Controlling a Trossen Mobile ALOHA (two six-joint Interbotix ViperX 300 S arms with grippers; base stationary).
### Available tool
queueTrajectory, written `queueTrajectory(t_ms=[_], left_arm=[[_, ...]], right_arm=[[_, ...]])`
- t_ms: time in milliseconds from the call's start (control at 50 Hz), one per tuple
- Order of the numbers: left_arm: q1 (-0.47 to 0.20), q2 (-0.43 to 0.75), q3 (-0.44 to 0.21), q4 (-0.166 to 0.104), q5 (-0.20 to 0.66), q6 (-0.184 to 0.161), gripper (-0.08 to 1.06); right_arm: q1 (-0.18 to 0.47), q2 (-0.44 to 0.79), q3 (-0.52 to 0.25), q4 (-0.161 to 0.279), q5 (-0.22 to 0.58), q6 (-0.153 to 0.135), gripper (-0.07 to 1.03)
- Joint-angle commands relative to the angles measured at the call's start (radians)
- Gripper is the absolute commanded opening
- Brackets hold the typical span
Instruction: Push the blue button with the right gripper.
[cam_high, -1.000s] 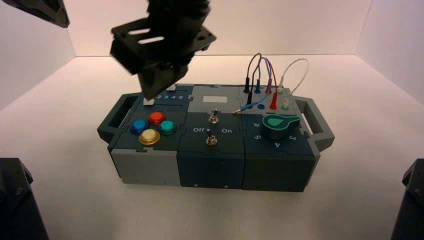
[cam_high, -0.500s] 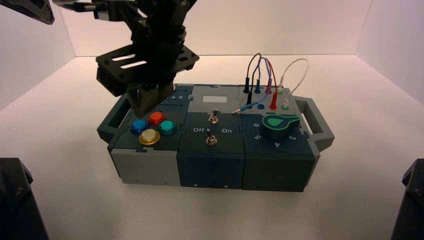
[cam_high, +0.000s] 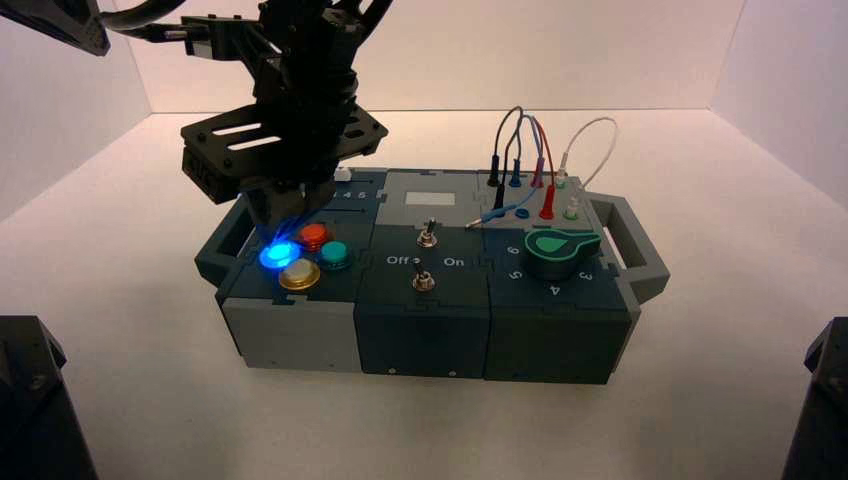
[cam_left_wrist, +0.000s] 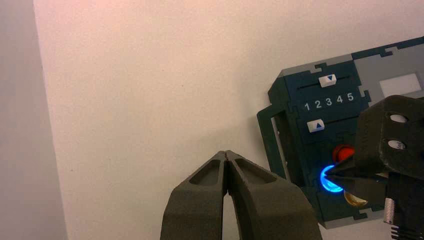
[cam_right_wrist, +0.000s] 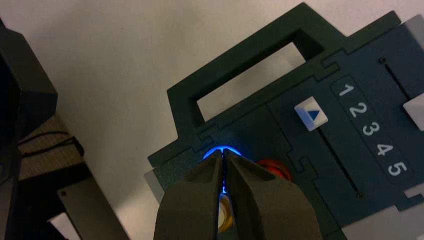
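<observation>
The blue button (cam_high: 277, 256) glows bright blue at the left end of the box (cam_high: 420, 330), in a cluster with a red (cam_high: 313, 236), a teal-green (cam_high: 335, 254) and a yellow button (cam_high: 299, 274). My right gripper (cam_high: 287, 224) reaches across from above, shut, and its tips press down on the blue button. In the right wrist view the shut gripper (cam_right_wrist: 222, 153) covers the button, and only a blue glowing rim (cam_right_wrist: 221, 148) shows past the tips. In the left wrist view the blue button (cam_left_wrist: 326, 179) glows under the right gripper (cam_left_wrist: 334, 172). My left gripper (cam_left_wrist: 226, 153) is shut and empty, held over the table left of the box.
Behind the buttons are two sliders (cam_right_wrist: 311, 114) with a scale lettered 1 2 3 4 5 (cam_right_wrist: 370, 129). Two toggle switches (cam_high: 425, 236) stand mid-box, a green knob (cam_high: 558, 250) and plugged wires (cam_high: 520, 160) at the right. The box has a handle (cam_right_wrist: 250, 70) at each end.
My right gripper moved down and to the left from above the sliders onto the blue button, which now glows bright blue.
</observation>
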Motion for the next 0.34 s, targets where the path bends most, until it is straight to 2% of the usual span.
queueTrajectory(t_ms=[20,120,200,340], left_arm=[[0.003,0.008,-0.012,0.002,-0.008,0.002,-0.03],[0.002,0.008,-0.012,-0.002,-0.008,0.002,-0.03],[-0.003,0.006,-0.006,-0.002,-0.009,0.002,-0.03],[-0.006,0.009,-0.003,-0.002,-0.009,0.002,-0.03]], right_arm=[[0.008,-0.043,-0.002,0.002,0.06,-0.002,-0.02],[0.005,-0.097,-0.008,0.002,0.112,0.003,-0.02],[0.002,-0.114,-0.008,0.002,0.15,0.017,-0.02],[0.003,-0.12,-0.006,0.005,0.195,0.021,-0.02]])
